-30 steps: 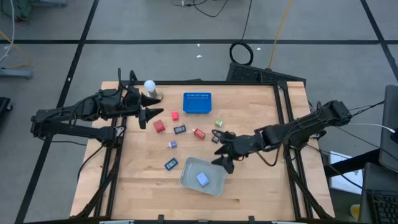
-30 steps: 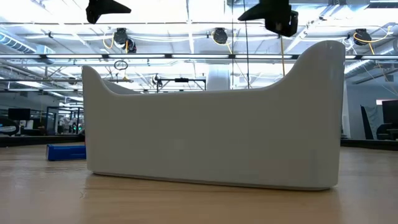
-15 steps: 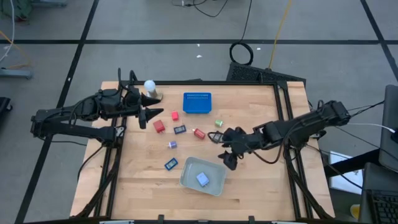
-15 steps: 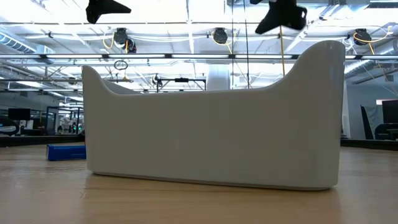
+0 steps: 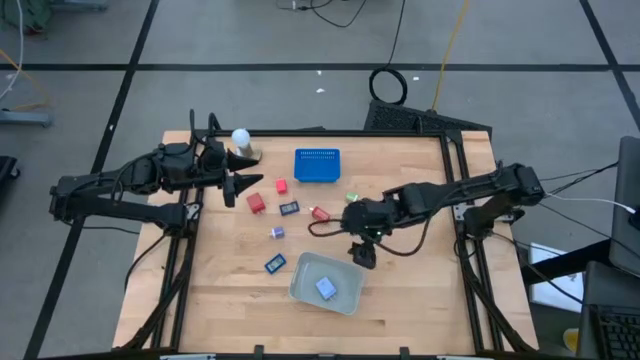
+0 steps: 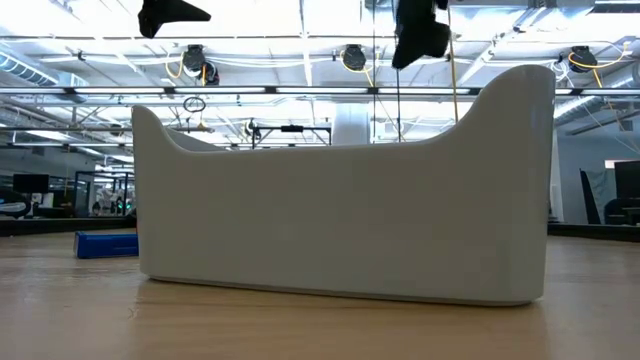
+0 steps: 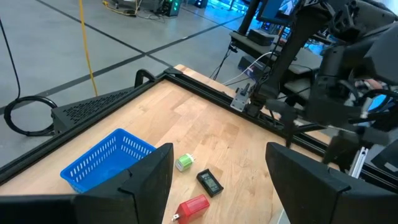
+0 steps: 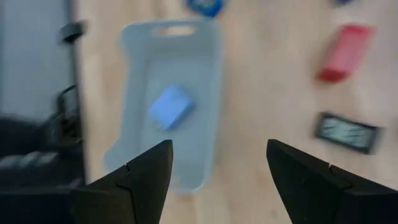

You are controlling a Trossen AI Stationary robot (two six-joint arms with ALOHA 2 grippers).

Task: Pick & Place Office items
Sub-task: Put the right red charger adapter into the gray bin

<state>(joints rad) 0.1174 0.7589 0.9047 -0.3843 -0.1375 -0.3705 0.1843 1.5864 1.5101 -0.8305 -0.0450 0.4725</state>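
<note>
Nearest the front edge of the wooden table point(image 5: 400, 290) sits a pale grey tray point(image 5: 327, 282), its long axis slightly slanted, with a light blue block point(image 5: 325, 288) lying inside. In the low view the tray's wall point(image 6: 340, 225) fills most of the scene.

The right arm reaches in from the right side, stretched toward the table's middle. The right gripper point(image 5: 362, 247) hangs just beyond the tray's far right corner, fingers spread wide and holding nothing; its wrist view looks down between the two dark fingers point(image 8: 140, 180) onto the tray and block.

Left of the tray lies a blue-edged dark piece point(image 5: 274, 263), tilted. Farther back are a small purple piece point(image 5: 277, 233), a black flat piece point(image 5: 289, 209), a red piece point(image 5: 320, 213) lying slanted, a larger red block point(image 5: 256, 203), a small red piece point(image 5: 281, 185) and a green piece point(image 5: 352, 199).

At the far side stands a blue perforated basket point(image 5: 317, 165). The left arm waits at the far left, its gripper point(image 5: 243, 184) open and empty, beside a white ball on a stand point(image 5: 241, 140).
</note>
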